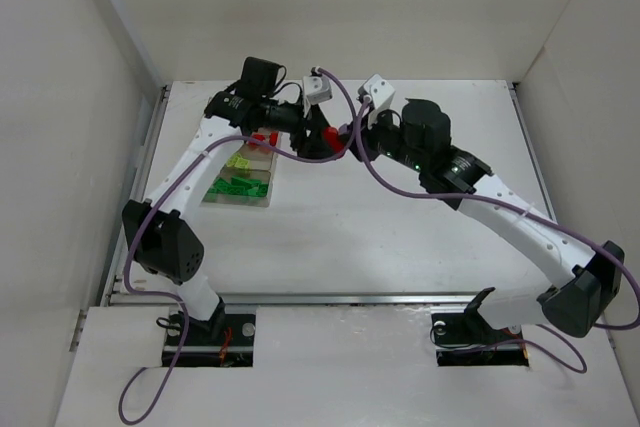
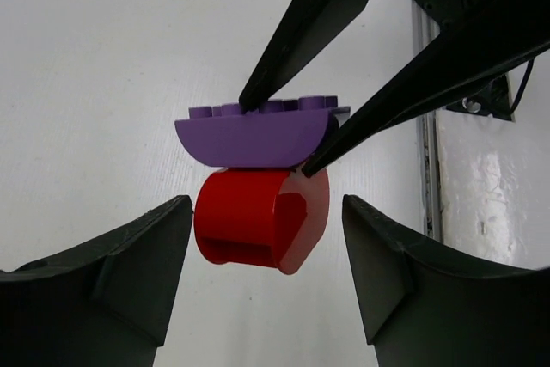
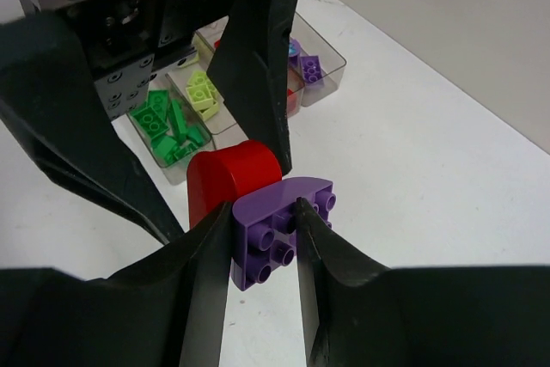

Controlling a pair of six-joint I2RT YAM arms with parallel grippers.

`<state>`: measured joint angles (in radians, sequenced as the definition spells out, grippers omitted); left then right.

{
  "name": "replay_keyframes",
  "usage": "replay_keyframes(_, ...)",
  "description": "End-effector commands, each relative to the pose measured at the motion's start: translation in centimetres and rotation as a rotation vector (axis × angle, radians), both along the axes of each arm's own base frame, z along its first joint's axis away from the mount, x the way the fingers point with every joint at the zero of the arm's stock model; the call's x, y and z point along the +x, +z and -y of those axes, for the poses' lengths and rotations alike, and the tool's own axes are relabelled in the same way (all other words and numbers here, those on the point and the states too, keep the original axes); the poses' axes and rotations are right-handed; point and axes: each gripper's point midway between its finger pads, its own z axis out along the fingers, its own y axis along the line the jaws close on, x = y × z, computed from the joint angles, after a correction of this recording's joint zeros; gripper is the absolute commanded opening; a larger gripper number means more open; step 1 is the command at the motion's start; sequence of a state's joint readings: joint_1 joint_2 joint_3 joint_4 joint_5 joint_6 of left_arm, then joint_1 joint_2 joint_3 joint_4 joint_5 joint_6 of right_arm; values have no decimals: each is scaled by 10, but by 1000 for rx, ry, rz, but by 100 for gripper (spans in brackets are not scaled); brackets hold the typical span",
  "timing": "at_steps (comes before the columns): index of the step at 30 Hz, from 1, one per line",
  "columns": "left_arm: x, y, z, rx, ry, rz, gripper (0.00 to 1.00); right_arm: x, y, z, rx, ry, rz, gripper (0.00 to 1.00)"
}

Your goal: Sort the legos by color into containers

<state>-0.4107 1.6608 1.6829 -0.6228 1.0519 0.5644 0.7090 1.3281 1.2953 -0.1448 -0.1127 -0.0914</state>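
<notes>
My right gripper [image 3: 263, 212] is shut on a purple lego [image 3: 275, 229] with a curved face. A red rounded lego [image 3: 228, 178] is stuck to it. Both hang above the white table, right of the tray. In the left wrist view the purple lego [image 2: 253, 131] sits on top of the red lego [image 2: 249, 221]. My left gripper [image 2: 266, 212] is open, with a finger on each side of the red lego. The clear tray [image 1: 262, 203] holds dark green legos [image 3: 168, 122], lime legos [image 3: 204, 92], a purple one [image 3: 309, 68] and red ones [image 1: 262, 137] in separate compartments.
Both grippers meet head-on near the table's back middle [image 1: 335, 137], with cables looping over them. White walls close in the table at the left, back and right. A metal rail [image 2: 423, 169] runs along the table's edge.
</notes>
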Motion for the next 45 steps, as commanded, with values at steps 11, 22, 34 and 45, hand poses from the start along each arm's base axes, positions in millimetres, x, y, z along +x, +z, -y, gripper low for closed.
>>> replay_keyframes(11,-19,-8,2,-20,-94,-112,37,-12,19,-10,46,75,96,0)
replay_keyframes(22,0,-71,-30,149,59,-149,0,49,-11,5,-1,-152,49,0)
replay_keyframes(34,139,-85,-153,54,775,-247,0,153,-14,-38,236,-132,-99,0)
replay_keyframes(45,256,-141,-259,187,1250,-152,2,219,-30,-132,539,74,-217,0)
